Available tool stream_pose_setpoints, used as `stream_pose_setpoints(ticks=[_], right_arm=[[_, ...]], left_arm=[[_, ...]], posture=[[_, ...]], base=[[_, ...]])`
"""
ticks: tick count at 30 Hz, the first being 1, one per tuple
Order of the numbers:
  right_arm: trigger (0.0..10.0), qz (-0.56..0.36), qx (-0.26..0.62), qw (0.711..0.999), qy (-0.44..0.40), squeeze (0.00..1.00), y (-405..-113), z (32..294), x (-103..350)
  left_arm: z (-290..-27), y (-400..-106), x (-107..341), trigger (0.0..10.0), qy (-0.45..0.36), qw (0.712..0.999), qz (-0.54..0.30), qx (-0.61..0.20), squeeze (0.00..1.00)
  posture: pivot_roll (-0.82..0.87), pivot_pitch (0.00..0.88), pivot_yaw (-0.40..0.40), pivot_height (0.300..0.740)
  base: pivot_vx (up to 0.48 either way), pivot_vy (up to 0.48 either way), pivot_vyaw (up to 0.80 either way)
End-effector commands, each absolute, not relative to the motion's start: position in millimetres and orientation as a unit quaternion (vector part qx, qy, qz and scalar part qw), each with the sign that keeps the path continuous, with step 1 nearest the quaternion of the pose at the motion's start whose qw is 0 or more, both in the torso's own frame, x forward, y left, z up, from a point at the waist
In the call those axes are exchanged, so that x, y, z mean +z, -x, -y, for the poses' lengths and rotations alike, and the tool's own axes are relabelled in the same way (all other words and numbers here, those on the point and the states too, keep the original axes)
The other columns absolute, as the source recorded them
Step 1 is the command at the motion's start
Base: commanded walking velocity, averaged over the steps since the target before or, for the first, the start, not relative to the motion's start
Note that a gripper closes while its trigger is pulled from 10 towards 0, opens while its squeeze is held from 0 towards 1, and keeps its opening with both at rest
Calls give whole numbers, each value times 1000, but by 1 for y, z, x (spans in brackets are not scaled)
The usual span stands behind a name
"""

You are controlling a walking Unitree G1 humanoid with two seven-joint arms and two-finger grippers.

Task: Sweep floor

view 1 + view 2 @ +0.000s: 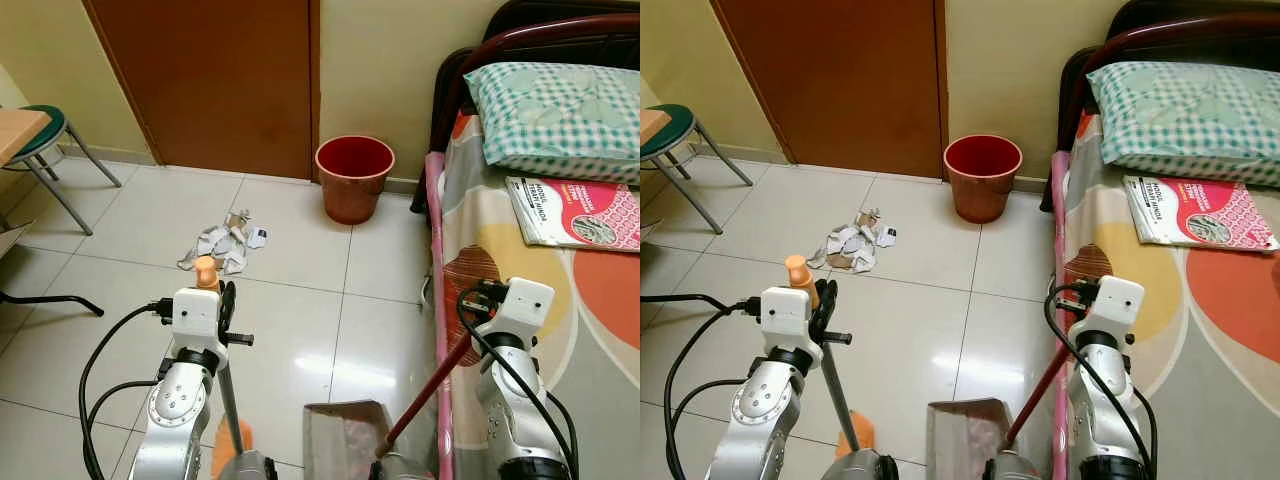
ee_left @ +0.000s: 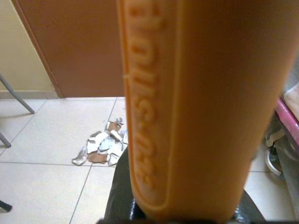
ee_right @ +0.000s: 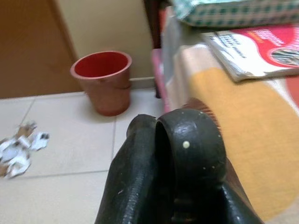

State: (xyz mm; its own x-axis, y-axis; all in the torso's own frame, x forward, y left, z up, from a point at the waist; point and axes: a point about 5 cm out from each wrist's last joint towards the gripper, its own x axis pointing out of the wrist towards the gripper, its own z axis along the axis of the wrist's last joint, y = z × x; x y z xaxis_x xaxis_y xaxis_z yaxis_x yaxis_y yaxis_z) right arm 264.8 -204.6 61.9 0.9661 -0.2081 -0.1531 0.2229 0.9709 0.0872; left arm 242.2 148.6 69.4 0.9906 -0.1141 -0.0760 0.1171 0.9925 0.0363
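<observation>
Risk is the light paper scraps [image 1: 225,245], still well ahead on the tile near the red bucket [image 1: 354,176], scattering if the broom [image 1: 205,272] clamped in the left fingers [image 1: 226,300] swings hard, or the dustpan handle [image 1: 430,385] the right fingers [image 3: 187,154] grip snagging the bed [image 1: 600,330].

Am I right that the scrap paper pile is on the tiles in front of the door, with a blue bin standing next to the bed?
Not quite: the bin is red, not blue, as the left eye view shows. The paper pile does lie on the tiles before the door, and the bin stands beside the bed.
</observation>
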Motion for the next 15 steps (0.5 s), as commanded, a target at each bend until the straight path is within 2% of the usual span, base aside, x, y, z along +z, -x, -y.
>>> stream_pose_setpoints(ticks=[1, 15], right_arm=[[0, -81, -94, 991, -49, 0, -263, 205, 65], [0, -151, -3, 988, 12, 0, -242, 223, 68]], left_arm=[[-146, -245, 77, 10000, -8, 998, -12, -62, 0], [-149, -245, 77, 10000, -12, 998, -13, -62, 0]], posture=[[-47, 65, -20, 740], [-52, 76, -23, 740]], base=[[0, 0, 0], [0, 0, 0]])
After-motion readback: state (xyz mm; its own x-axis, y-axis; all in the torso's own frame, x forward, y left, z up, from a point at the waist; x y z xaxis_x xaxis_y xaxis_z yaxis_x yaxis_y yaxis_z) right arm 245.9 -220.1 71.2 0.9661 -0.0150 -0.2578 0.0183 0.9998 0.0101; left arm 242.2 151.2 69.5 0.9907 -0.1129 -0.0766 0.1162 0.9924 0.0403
